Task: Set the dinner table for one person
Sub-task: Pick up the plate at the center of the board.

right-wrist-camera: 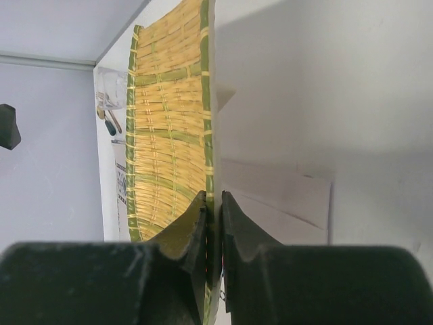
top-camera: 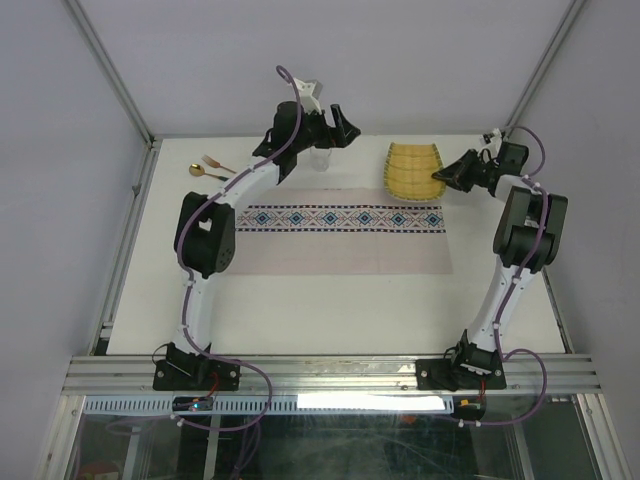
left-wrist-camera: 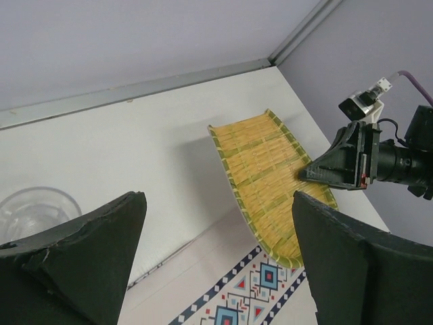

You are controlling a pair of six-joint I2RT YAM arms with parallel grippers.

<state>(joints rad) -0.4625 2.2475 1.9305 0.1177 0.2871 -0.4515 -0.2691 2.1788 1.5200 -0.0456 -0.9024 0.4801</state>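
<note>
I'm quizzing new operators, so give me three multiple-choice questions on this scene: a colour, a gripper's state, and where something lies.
1. The woven tray is: A) blue B) yellow with green bands C) red
2. The right gripper is: A) wide open B) shut on nothing C) shut on the tray's edge
3. The fork and spoon lie: A) in the tray B) under the right gripper C) at the dinner table's far left corner
Answers: 1 B, the weave shows it; 2 C, its jaws pinch the rim; 3 C, the top view shows them there.
</note>
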